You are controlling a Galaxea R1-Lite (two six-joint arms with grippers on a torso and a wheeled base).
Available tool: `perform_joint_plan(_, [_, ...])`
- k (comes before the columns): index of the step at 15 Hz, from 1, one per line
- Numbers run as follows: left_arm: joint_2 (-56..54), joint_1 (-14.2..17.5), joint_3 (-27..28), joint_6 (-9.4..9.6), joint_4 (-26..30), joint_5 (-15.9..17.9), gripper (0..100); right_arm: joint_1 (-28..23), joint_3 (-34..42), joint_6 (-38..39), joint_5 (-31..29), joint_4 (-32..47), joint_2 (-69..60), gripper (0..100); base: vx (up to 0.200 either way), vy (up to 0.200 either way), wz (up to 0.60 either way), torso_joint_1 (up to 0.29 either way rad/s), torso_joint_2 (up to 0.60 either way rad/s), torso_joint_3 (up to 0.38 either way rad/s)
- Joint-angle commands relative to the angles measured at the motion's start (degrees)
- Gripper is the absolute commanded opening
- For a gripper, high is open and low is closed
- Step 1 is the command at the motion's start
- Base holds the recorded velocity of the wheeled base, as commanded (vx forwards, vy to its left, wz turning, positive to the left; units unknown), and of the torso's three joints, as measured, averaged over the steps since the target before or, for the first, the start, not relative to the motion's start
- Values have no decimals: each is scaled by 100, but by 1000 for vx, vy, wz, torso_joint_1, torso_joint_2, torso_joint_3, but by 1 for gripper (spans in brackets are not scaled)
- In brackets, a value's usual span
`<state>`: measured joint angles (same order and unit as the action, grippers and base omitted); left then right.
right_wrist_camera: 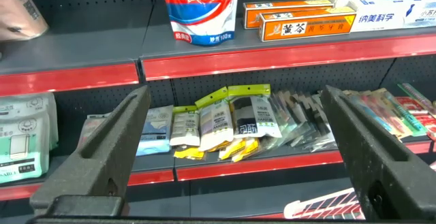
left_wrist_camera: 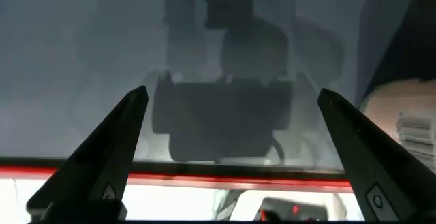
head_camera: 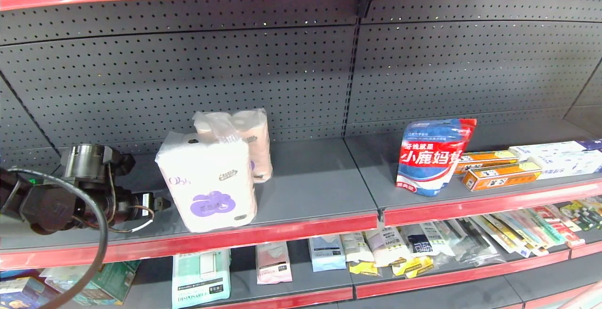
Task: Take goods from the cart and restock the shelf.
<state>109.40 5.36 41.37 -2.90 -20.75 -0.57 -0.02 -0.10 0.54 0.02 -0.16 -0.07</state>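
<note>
I am holding L gripper (left_wrist_camera: 233, 94) open beside tissue pack (head_camera: 209, 182), standing on shelf (head_camera: 310, 177) already; R gripper (right_wrist_camera: 236, 91) open, empty too.

- A shop aisle: a grey metal shelf (head_camera: 310, 182) with red front strips (head_camera: 282, 231) and a perforated back panel (head_camera: 235, 64).
- Packaged goods stand facing outward: a wrapped tissue-roll pack (head_camera: 209, 184), a blue-and-red pouch (head_camera: 430, 156) and long boxes (head_camera: 501, 175).
- The tier below holds rows of small sealed packets (head_camera: 385, 245).
- A white wire rim (right_wrist_camera: 320, 207), possibly a cart's, lies near the lower tiers.
</note>
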Motion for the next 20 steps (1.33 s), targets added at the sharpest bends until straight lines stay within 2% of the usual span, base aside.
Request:
perform_joint_plan(1, [170,-97,46,44,-78,-4,100,-6,1,-1,-2,-2,7,100,0,0,0,0,0,0])
perform_joint_plan(20, [231,-607,125,88,-210,-31,100,-6,1,-1,6,-2,7,100,0,0,0,0,0,0])
